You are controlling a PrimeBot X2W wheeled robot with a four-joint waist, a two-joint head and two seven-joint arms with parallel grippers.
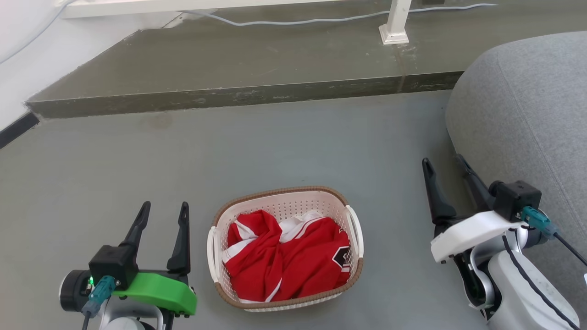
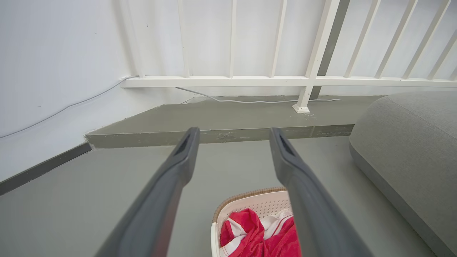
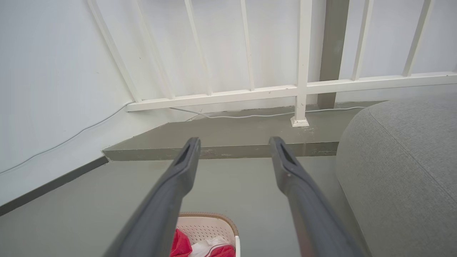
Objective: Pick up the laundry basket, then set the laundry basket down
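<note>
The laundry basket, cream-white with a brown woven rim and white side handles, stands on the grey floor at the lower middle of the head view, holding a red and white garment. My left gripper hovers open to the basket's left, apart from it. On the basket's right, my right gripper is open too, well clear of the handle. The left wrist view has the basket low between the open gripper. In the right wrist view the basket sits at the bottom edge below the open gripper.
A large grey cushion bulges close beside my right arm. A raised concrete step crosses the floor ahead, carrying a white railing post and a grey cable. A white wall closes the left side.
</note>
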